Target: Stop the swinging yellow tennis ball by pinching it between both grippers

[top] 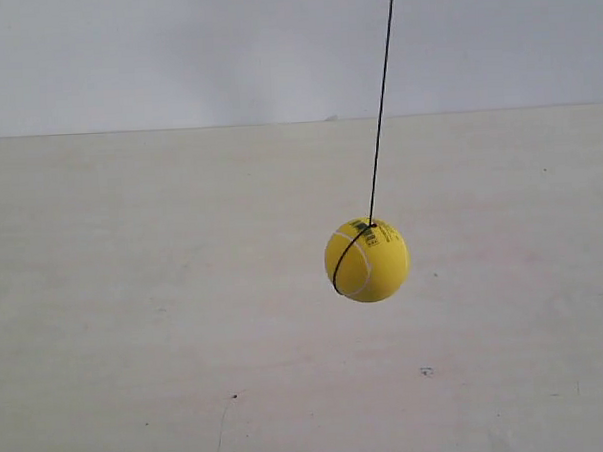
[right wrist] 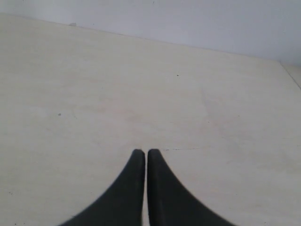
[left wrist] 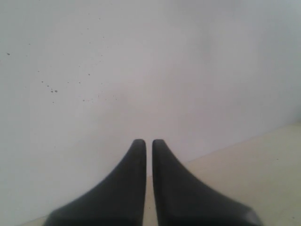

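The yellow tennis ball (top: 367, 260) hangs on a thin dark string (top: 380, 102) above the pale table, right of centre in the exterior view; the string slants up to the right. Neither arm shows in that view. In the left wrist view my left gripper (left wrist: 148, 141) is shut, with only a thin slit between its black tapered fingers, and it faces a white wall. My right gripper (right wrist: 143, 151) is likewise shut with nothing held, pointing over the table top. The ball appears in neither wrist view.
A pale wooden table (top: 136, 323) fills the lower scene, meeting a white wall (top: 174, 51) behind. The left wrist view catches a strip of table (left wrist: 263, 165) under the wall. A table edge (right wrist: 291, 75) shows at the far corner in the right wrist view.
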